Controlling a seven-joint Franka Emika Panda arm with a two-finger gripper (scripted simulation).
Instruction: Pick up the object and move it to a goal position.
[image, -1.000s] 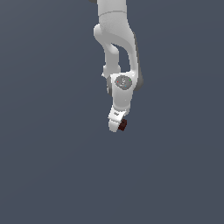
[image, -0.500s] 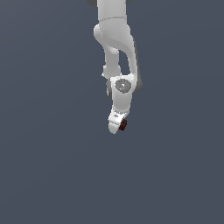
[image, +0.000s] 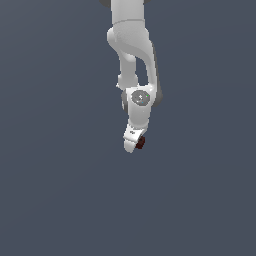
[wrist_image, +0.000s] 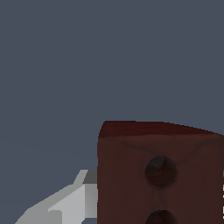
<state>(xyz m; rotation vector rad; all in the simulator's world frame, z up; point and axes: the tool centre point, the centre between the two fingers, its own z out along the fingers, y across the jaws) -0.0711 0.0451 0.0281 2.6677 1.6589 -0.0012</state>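
The object (image: 141, 143) is a tiny dark red-brown cube at the tip of the white arm in the exterior view, near the middle of the picture. My gripper (image: 135, 144) is shut on it, and the white fingers cover most of the cube from this side. In the wrist view the object (wrist_image: 159, 173) fills a large part of the picture: a dark red-brown block with round dimples in its face. One grey-white finger (wrist_image: 70, 203) presses against its side. The other finger is out of view.
A plain dark grey-blue surface (image: 60, 190) lies all around the arm in both views. Nothing else shows.
The arm has come down very slightly to the cube; the hold on the cube is new.
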